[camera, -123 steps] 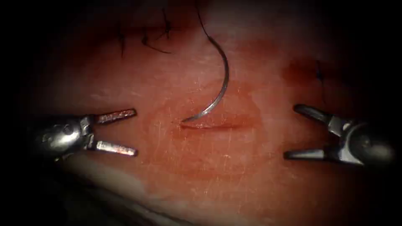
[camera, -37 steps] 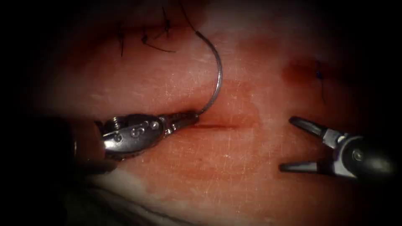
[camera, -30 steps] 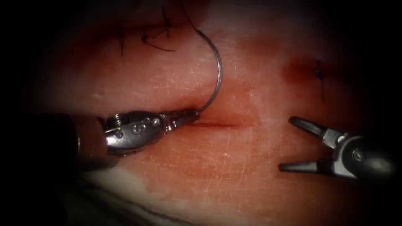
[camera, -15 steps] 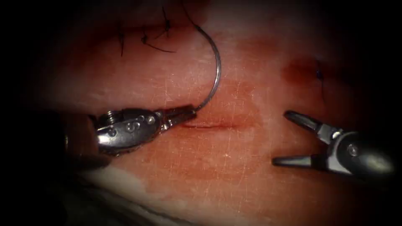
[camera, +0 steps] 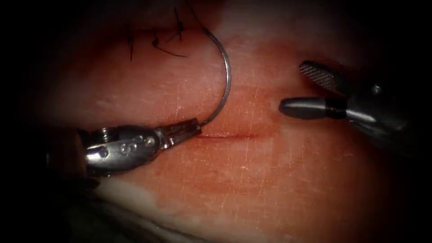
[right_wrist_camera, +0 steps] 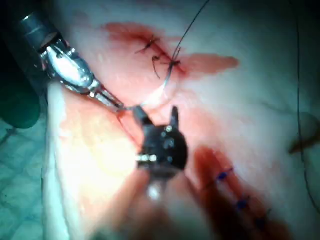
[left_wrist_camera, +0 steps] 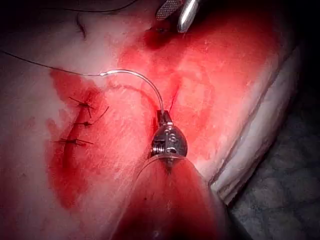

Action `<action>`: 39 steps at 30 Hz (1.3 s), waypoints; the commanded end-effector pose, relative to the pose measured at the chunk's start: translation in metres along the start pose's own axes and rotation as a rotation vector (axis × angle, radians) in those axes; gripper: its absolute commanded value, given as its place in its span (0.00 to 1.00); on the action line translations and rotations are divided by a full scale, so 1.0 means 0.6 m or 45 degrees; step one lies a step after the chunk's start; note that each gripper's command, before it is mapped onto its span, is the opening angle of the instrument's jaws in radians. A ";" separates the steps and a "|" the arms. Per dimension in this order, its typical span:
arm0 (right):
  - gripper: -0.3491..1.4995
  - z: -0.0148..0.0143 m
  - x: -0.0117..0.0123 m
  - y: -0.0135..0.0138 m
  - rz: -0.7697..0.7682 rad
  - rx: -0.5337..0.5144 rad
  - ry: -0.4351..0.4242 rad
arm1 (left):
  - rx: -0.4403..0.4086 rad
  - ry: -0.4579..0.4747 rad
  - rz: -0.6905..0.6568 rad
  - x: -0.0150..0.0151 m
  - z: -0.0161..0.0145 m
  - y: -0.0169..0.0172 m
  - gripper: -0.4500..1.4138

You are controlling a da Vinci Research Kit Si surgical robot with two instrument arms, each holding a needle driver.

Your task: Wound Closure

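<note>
My left tool [camera: 191, 128] is shut on the curved needle [camera: 227, 81] close to its pointed end, at the left end of the cut [camera: 229, 135]. The needle arcs up and away over the tissue [camera: 252, 180], outside it, to its thread end; the dark thread [camera: 193, 11] runs off from there. In the left wrist view the same jaws [left_wrist_camera: 164, 118] hold the needle [left_wrist_camera: 142, 79], with the thread [left_wrist_camera: 45, 66] trailing off. My right tool [camera: 294, 87] hovers open and holds nothing, to the right of the needle and above the cut. Its jaws [right_wrist_camera: 156, 113] gape near the needle [right_wrist_camera: 161, 90].
Finished stitches with cut thread ends [camera: 166, 42] sit left of the needle's top, and show again as stitches [left_wrist_camera: 80, 122] on a red-stained patch. Red fluid [camera: 252, 108] stains the tissue around the cut. The tissue's pale edge [camera: 135, 198] runs along the near left.
The left tool came in and shut on the needle's pointed end, then drew it slightly left. In the last half second the right tool swung up and left towards the needle, jaws somewhat narrower.
</note>
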 end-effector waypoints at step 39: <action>0.00 0.0126 0.0032 0.0004 0.094 0.142 -0.079 | 0.096 0.026 0.370 0.0051 -0.0039 0.0026 0.00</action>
